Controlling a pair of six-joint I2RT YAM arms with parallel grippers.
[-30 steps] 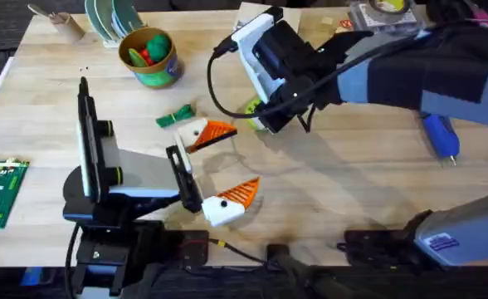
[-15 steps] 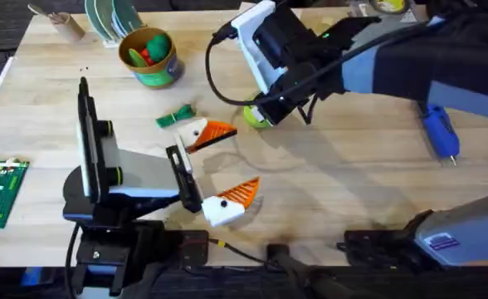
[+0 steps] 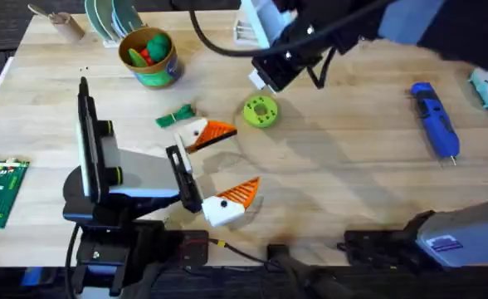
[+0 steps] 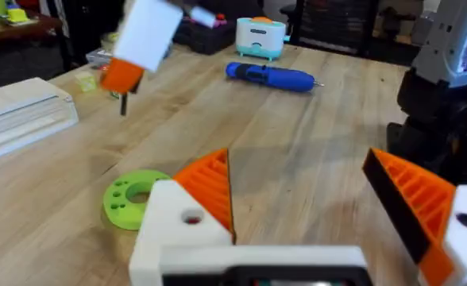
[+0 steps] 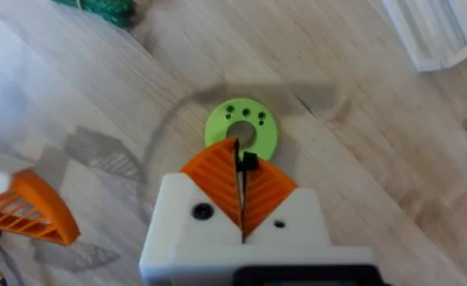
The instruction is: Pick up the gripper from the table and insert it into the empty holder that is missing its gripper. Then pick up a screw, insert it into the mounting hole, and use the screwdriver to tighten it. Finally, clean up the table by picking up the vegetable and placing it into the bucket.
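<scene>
I have a small dark screw (image 5: 248,163) pinched between the orange pads of my right claw (image 5: 241,191), clenched on it and raised above the lime-green disc (image 3: 260,111) — lifted clear, I judge, to carry it to the mounting hole. My left claw (image 3: 215,164) is held above the tabletop (image 3: 344,183), its fingers spread apart and holding nothing, presenting itself for the work. The screwdriver (image 3: 434,130) lies well off to the right. The vegetable (image 3: 176,116) lies beside the left claw, near the bucket (image 3: 150,58), for cleanup.
</scene>
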